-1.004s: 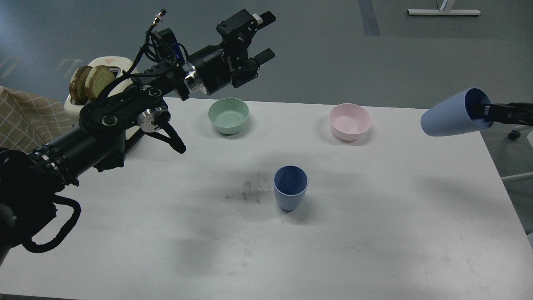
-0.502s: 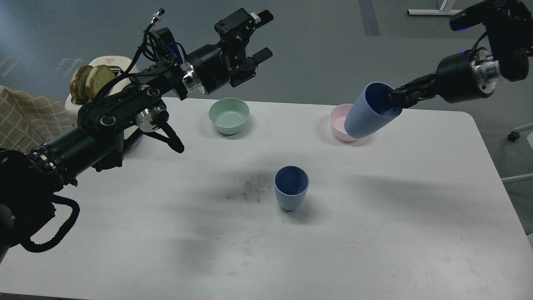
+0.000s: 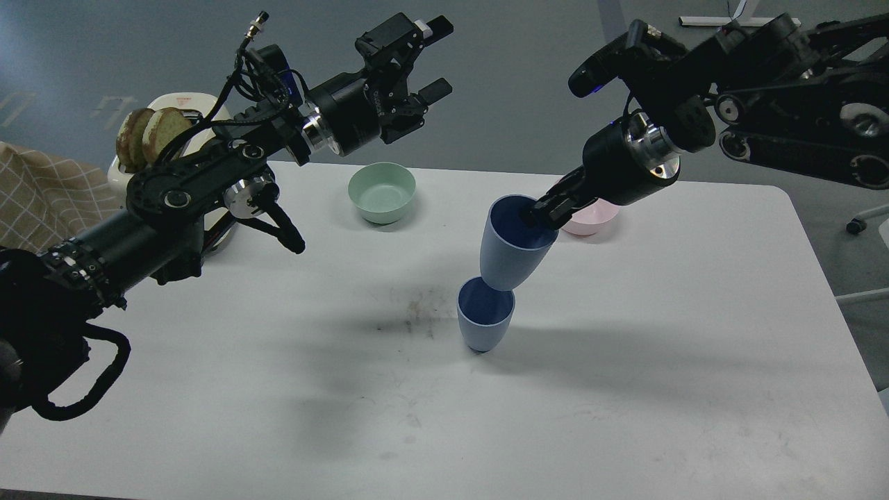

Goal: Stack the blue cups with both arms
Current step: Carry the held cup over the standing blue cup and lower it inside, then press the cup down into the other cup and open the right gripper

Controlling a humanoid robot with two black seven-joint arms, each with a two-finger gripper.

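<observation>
Since half a second ago my right arm has swung in from the table's right edge, and the pale cup (image 3: 512,244) it carries now hangs over the dark cup (image 3: 485,321). My right gripper (image 3: 544,208) is closed on the pale cup's rim, one finger inside and one outside. The cup is tilted, its mouth toward the arm, and its narrow base sits just above the dark cup's mouth, perhaps touching the far rim; I cannot tell.

My left gripper (image 3: 425,64) hovers high behind the green bowl (image 3: 382,191), fingers apart and holding nothing.

The dark cup stands upright near the table's (image 3: 625,430) middle, free on all sides. I judge both cups to be light, stiff, smooth plastic. A sideways touch could easily tip the standing one, since its base is narrow. The rim pinch is a good hold, but the cup may swing in it.

Next I should straighten the pale cup and lower it directly.

There is much open room in front and to the left. The pink bowl (image 3: 590,217) lies just behind my right wrist, so I should not drop backwards. Both table edges are well apart from the cups.
</observation>
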